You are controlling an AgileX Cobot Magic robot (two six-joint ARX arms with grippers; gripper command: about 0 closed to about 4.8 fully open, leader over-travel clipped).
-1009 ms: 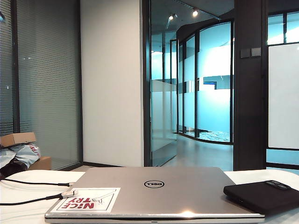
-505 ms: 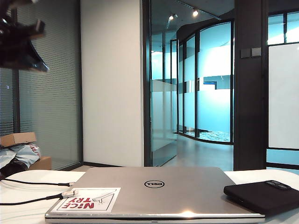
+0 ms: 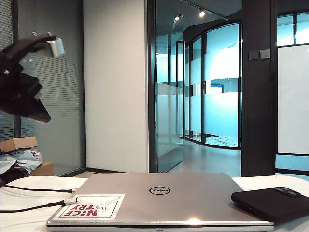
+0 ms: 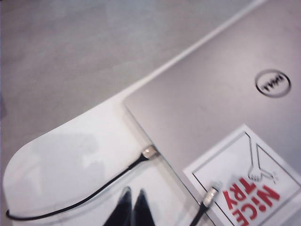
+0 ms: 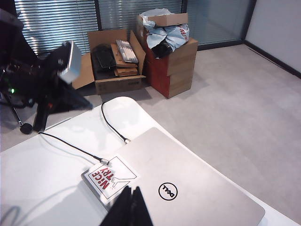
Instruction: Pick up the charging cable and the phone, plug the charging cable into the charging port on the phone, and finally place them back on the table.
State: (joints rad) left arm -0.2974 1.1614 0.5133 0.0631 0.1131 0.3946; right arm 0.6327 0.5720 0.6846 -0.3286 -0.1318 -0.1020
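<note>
The charging cable (image 4: 210, 194) is a thin black cord. Its silvery-white plug rests on the corner of the laptop's sticker, also seen in the exterior view as the charging cable (image 3: 71, 199). The black phone (image 3: 271, 203) lies partly on the laptop's right edge, jutting out over the white table (image 3: 19, 218). My left gripper (image 4: 132, 194) is shut and empty, hovering over bare table between the two cords, short of the plug. My right gripper (image 5: 131, 190) is shut and empty, high above the laptop's lid. The phone is outside both wrist views.
A closed silver Dell laptop (image 3: 159, 198) fills the table's middle. A second black cord (image 4: 149, 151) ends at the laptop's side edge. The left arm (image 3: 21, 92) hangs high at the left. Cardboard boxes (image 5: 164, 52) stand on the floor past the table's rounded corner.
The left arm has come into the exterior view from the upper left and swung lower. Cable, phone and laptop have not moved.
</note>
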